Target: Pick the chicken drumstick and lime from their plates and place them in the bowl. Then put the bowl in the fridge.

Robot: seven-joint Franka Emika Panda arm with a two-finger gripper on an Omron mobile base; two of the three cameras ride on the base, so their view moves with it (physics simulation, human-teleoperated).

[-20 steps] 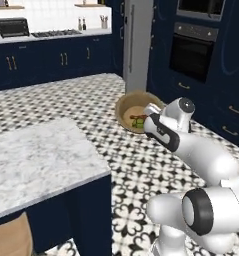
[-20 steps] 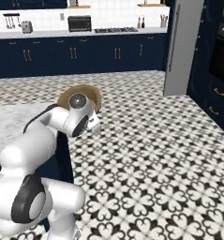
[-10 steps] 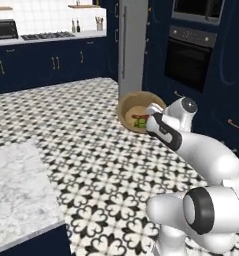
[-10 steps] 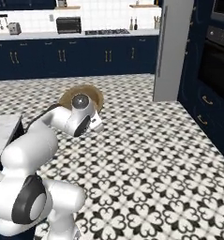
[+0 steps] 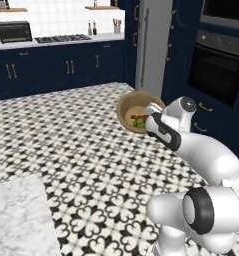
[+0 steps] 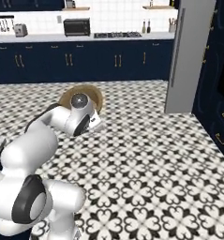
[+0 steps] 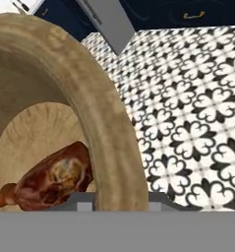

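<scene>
While my jaws stand clamped on the near rim of the bowl (image 5: 132, 111), I note it held in the air above the patterned floor (image 5: 71, 145), the chicken drumstick (image 7: 52, 179) and lime (image 5: 139, 122) lying inside, just beyond them, the fridge (image 6: 188, 51) well ahead.

The robot's arm (image 6: 66, 119) hides most of the bowl (image 6: 97, 96)

Matt grainy wooden bowl (image 7: 109, 123)
</scene>
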